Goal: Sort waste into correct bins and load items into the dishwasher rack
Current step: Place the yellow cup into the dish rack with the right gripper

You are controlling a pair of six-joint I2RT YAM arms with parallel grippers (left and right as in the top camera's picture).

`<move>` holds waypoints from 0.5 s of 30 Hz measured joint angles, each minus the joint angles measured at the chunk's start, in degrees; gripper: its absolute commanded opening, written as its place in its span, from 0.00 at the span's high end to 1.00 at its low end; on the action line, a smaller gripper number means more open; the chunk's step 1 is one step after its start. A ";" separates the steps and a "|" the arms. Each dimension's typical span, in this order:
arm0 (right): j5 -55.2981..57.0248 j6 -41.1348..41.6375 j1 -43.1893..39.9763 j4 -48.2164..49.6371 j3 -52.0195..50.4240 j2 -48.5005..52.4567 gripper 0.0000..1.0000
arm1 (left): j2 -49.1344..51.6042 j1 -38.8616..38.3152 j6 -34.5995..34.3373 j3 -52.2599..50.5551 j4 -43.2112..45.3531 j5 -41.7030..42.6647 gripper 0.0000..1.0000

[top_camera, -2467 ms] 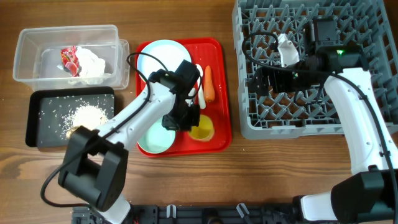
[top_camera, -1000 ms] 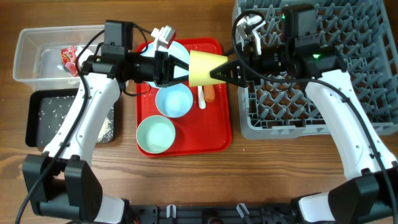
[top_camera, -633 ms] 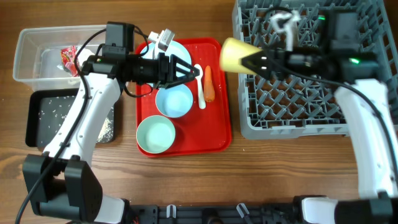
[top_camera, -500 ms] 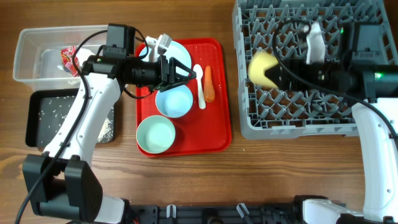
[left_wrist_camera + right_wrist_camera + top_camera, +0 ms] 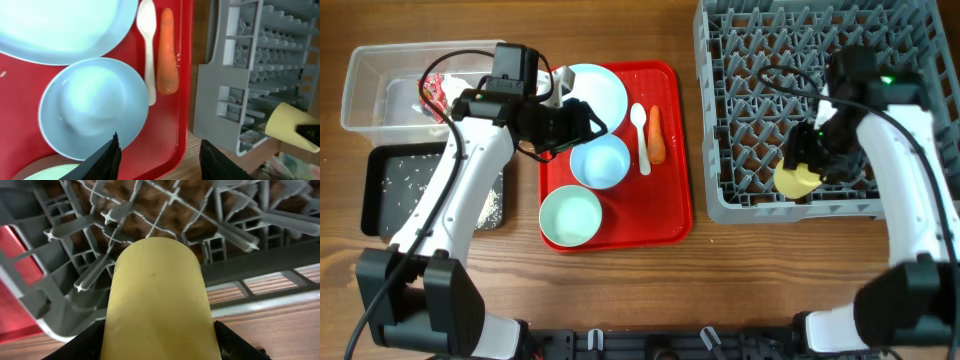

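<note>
My right gripper [image 5: 810, 165] is shut on the small yellow cup [image 5: 797, 180] and holds it low over the front edge of the grey dishwasher rack [image 5: 820, 210]; the cup fills the right wrist view [image 5: 157, 300]. My left gripper [image 5: 582, 122] is open and empty above the red tray [image 5: 670, 215], over the pale blue bowl [image 5: 600, 163]. The blue plate [image 5: 592, 90], pale green bowl [image 5: 570, 217], white spoon [image 5: 641, 135] and orange carrot [image 5: 657, 136] lie on the tray. In the left wrist view I see the bowl [image 5: 92, 107], spoon [image 5: 147, 30] and carrot [image 5: 167, 52].
The clear tub [image 5: 365, 75] at the far left holds the red-and-white wrapper [image 5: 432, 92]. The black tray [image 5: 375, 200] in front of it holds rice grains. My left arm crosses above both bins. The rack's corner [image 5: 225, 105] shows in the left wrist view.
The yellow cup passed from my left gripper to my right one. My right arm carried it over the rack and lowered it to the rack's front edge. My left gripper drew back left.
</note>
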 measured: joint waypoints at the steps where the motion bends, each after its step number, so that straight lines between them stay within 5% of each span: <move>1: 0.00 0.00 0.68 0.26 0.00 1.03 0.41 | 0.00 0.00 0.00 0.00 0.00 -0.55 0.48; 5: 1.77 0.09 3.74 0.46 0.07 3.19 0.28 | 0.00 0.00 0.00 0.00 -0.48 -2.12 0.47; 15: -0.02 -0.39 4.52 7.67 0.17 6.67 0.24 | 0.00 0.00 0.00 0.00 -0.83 -3.06 0.47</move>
